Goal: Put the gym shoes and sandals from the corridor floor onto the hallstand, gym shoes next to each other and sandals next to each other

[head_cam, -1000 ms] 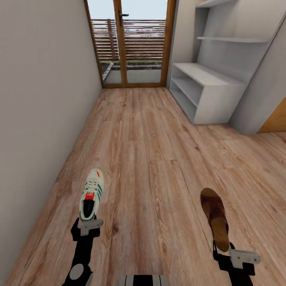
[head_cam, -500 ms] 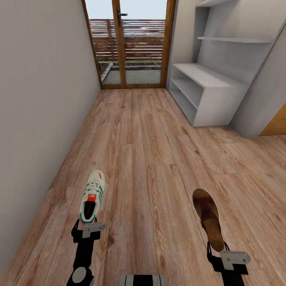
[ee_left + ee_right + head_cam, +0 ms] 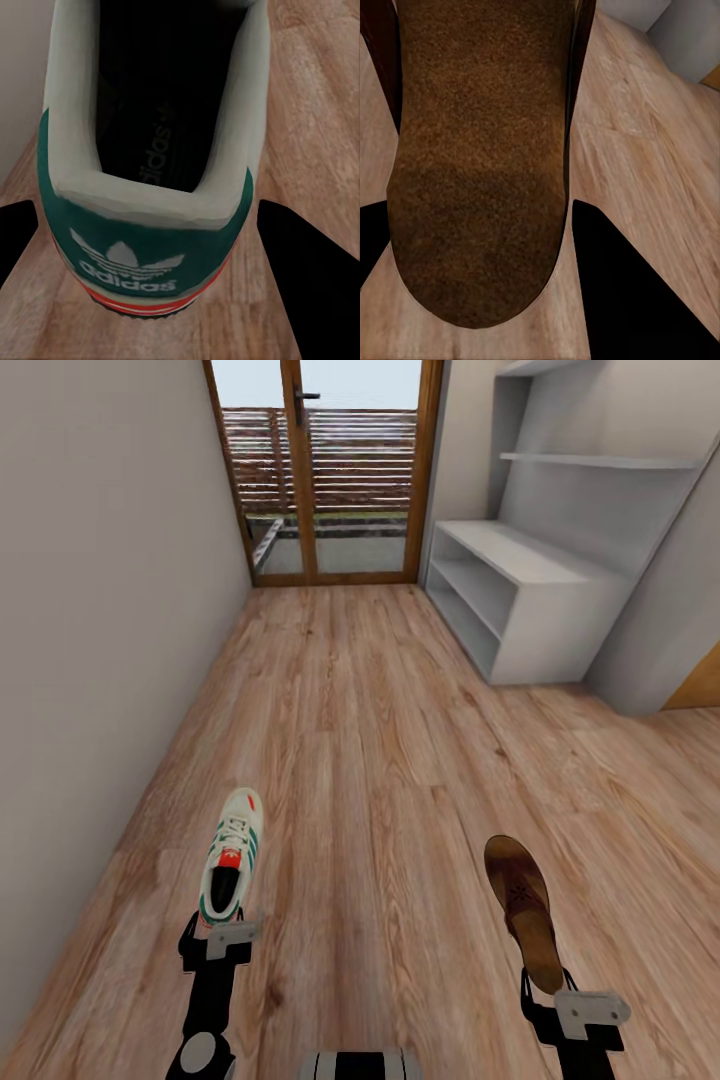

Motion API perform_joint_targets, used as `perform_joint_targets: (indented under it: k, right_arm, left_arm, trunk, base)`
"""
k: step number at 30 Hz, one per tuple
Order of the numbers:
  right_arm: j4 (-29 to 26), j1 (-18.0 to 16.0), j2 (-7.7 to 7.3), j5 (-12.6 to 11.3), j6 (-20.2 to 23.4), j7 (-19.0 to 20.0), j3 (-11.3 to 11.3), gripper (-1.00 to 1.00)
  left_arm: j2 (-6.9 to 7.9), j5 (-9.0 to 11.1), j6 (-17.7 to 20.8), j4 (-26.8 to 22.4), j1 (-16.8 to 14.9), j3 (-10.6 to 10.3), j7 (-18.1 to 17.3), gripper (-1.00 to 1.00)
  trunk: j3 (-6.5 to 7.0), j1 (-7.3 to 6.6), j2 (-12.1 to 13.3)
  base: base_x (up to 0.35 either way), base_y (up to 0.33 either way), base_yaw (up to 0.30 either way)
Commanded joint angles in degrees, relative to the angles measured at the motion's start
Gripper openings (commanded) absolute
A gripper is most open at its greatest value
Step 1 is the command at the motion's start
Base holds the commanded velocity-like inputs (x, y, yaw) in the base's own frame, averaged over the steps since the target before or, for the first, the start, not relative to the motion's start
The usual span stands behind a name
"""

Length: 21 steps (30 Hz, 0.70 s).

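The left gripper [image 3: 222,932] holds a gym shoe [image 3: 231,852] by its heel; the right gripper [image 3: 565,1000] holds a sandal [image 3: 525,920]. Open plank corridor floor [image 3: 380,760] runs to the pale hallstand [image 3: 520,595], upper right.

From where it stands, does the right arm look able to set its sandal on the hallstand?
Probably not yet: the right gripper holds the sandal well short of the hallstand, with open corridor floor between.

One cream-white low sneaker with green side stripes and a red-orange tongue label [image 3: 230,853] is visible, and one dark brown open sandal with a tan footbed [image 3: 527,923]. One wide pale-grey shoe rack with open shelves [image 3: 520,590] stands ahead.
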Motion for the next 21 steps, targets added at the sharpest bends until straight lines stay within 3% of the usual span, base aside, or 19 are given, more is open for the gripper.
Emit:
perform_joint_targets:
  k: [1, 15, 17, 20, 21]
  right_arm:
    - [0.0, 0.0, 0.0, -0.2, -0.1, 0.03, 0.0, -1.0]
    - [-0.06, 0.0, 0.07, -0.2, -0.16, -0.05, 0.11, -1.0]
    - [-0.07, 0.0, 0.08, -0.19, -0.17, -0.05, 0.14, -1.0]
    - [-0.06, 0.0, 0.08, -0.17, -0.14, -0.08, 0.17, -1.0]
    - [-0.06, 0.0, 0.08, -0.17, -0.14, -0.08, 0.17, -1.0]
  left_arm:
    - [0.0, -0.03, 0.03, 0.0, 0.0, 0.0, 0.08, -1.0]
    - [0.15, 0.63, 0.36, 0.16, -0.05, 0.55, -0.93, -1.0]
    - [0.18, 1.44, 0.41, 0.16, -0.09, 0.71, -2.4, -1.0]
    - [0.31, 5.42, 0.45, 0.16, -0.42, 0.96, -6.5, -1.0]
    - [0.31, 5.42, 0.45, 0.16, -0.42, 0.96, -6.5, -1.0]
  trunk:
    - [0.0, 0.0, 0.0]
    - [0.0, 0.0, 0.0]
    - [0.0, 0.0, 0.0]
    - [0.0, 0.0, 0.0]
    - [0.0, 0.0, 0.0]
  base:
    - [0.261, 0.0, 0.0]
    - [0.312, 0.0, 0.0]
    - [0.322, 0.0, 0.0]
    - [0.324, 0.0, 0.0]
    - [0.324, 0.0, 0.0]
